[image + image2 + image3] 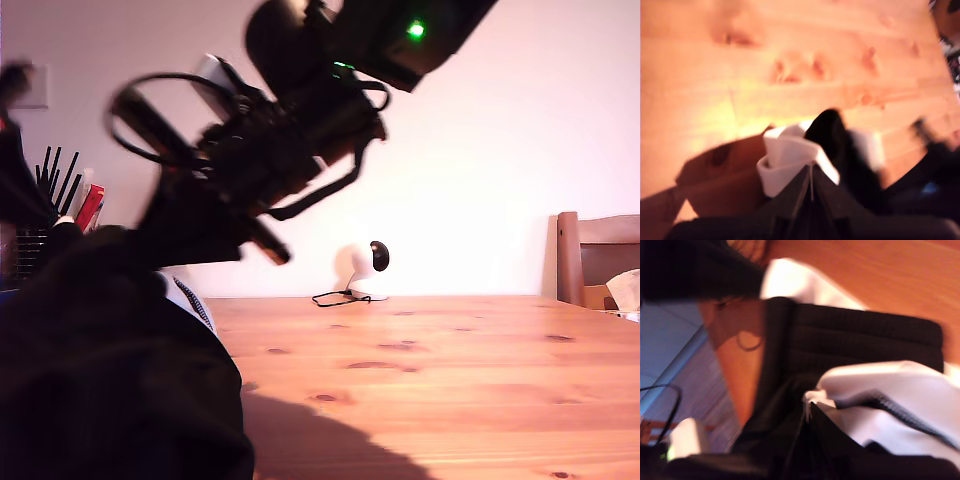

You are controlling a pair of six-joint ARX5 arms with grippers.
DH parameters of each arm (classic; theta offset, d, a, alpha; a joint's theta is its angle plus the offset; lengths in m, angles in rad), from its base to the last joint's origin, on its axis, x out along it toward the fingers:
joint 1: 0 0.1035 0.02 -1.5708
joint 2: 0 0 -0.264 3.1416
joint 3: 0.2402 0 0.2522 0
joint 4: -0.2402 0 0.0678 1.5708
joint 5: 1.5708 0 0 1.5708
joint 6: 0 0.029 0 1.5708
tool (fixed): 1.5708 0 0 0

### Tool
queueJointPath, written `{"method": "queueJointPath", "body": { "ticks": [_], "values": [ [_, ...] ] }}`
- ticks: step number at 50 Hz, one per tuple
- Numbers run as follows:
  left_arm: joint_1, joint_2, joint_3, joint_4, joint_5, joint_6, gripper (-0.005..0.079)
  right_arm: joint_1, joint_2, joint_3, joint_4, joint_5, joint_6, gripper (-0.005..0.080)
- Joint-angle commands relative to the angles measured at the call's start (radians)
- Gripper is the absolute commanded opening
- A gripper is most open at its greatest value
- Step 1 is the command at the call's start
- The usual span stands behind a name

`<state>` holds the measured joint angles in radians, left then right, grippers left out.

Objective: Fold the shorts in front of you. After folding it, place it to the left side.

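The black shorts [100,380] hang as a dark mass at the exterior view's left, with a white bit [190,298] at their edge. A blurred black arm [270,130] reaches down into them from above; I cannot tell which arm it is. In the first wrist view my first gripper [811,175] is shut on the shorts [835,135], pinching black cloth and a white fold [785,157] above the wooden table [790,40]. In the second wrist view my second gripper [806,411] is shut on the shorts [850,340], where white lining [890,390] shows.
The wooden table [450,370] stretches toward the exterior view's right. A small white device with a black cable [362,272] sits at the table's far edge. A wooden chair [600,255] stands at the exterior view's right. A holder of pens [55,190] stands at its left.
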<state>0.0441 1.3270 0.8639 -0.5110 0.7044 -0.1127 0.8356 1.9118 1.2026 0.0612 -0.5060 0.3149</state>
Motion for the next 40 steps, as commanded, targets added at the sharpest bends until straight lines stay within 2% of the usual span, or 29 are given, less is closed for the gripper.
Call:
{"method": "queueJointPath", "body": {
  "ticks": [1,11,22,33,40],
  "values": [
    [0.003,-0.029,-0.003,0.003,-0.002,0.009,-0.0019,0.022,0.065,-0.001,0.006,-0.002,0.003,-0.0011],
    [0.003,-0.053,-0.003,-0.006,-0.001,0.009,-0.0019,0.025,0.102,0.025,-0.001,-0.029,-0.039,-0.0011],
    [0.003,-0.056,-0.003,-0.017,0.022,0.009,-0.0019,0.01,0.14,0.049,-0.124,-0.048,-0.112,-0.0011],
    [0.002,-0.071,-0.003,-0.029,0.043,0.017,-0.0019,0.0,0.15,0.05,-0.209,0.054,-0.199,-0.0011],
    [0.002,-0.089,-0.002,-0.032,0.045,0.026,-0.0019,-0.019,0.15,0.05,-0.254,0.072,-0.204,-0.0011]
  ]
}}
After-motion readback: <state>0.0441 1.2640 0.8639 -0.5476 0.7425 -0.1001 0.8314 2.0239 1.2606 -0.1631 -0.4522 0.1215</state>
